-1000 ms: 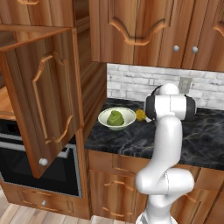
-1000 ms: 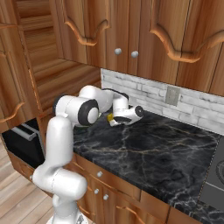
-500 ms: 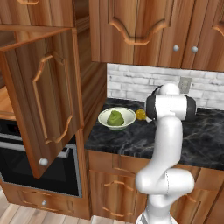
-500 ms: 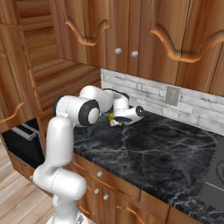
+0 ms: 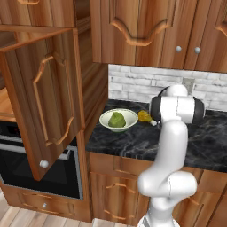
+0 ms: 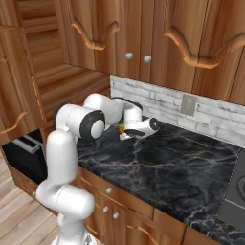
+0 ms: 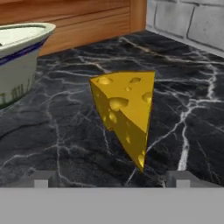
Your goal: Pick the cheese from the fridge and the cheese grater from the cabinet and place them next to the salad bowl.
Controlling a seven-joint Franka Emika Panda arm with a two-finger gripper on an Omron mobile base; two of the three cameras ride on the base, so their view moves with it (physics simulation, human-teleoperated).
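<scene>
Fingers (image 7: 41, 179) spread wide, gripping nothing, cheese (image 7: 127, 116) on counter (image 7: 192, 127) beside salad bowl (image 7: 19, 52), no readable writing.

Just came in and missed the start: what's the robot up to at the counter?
The arm is reaching over the dark marble counter beside the salad bowl. The cheese stands on the counter next to the bowl, and the gripper is open in front of it, not gripping it. A cabinet door hangs open on the left.
</scene>
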